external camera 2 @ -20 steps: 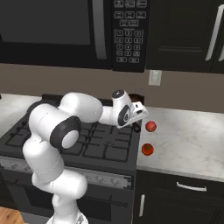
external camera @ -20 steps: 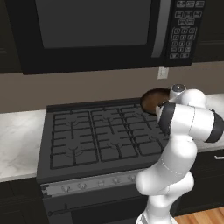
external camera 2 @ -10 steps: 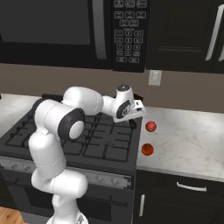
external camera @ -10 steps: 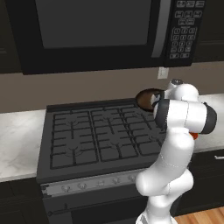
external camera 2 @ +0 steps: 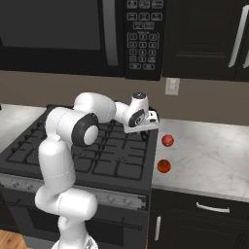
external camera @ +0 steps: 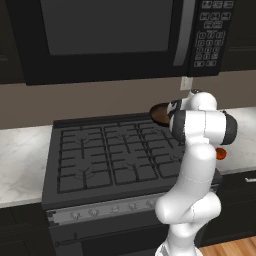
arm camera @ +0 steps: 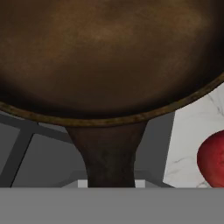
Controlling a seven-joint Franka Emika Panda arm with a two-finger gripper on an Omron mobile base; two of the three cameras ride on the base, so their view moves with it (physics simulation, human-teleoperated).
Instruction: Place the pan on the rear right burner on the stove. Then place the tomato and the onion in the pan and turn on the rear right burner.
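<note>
The pan [external camera: 160, 114], dark with a brownish inside [arm camera: 109, 57], hangs over the back right corner of the stove [external camera: 100, 160]. My gripper [arm camera: 111, 181] is shut on its handle [arm camera: 109, 153], seen also as the gripper [external camera: 173, 107] behind my arm and the gripper [external camera 2: 144, 132] under the white hand. The rear right burner [external camera: 150, 133] lies just in front of and below the pan. The tomato [external camera 2: 168, 140] and the onion [external camera 2: 164, 166] sit on the marble counter right of the stove [external camera 2: 112, 165]. A red round piece, probably the onion [arm camera: 212, 159], shows beside the handle.
A black microwave [external camera: 115, 35] hangs low over the stove. A wall outlet [external camera 2: 171, 86] sits on the backsplash. The silver knob strip [external camera: 110, 210] runs along the stove's front. Marble counter [external camera 2: 214, 155] extends to the right, and counter [external camera: 20, 155] to the left.
My arm has swung the held pan leftward, from past the stove's right edge to over its back right corner. The tomato and onion have stayed put.
</note>
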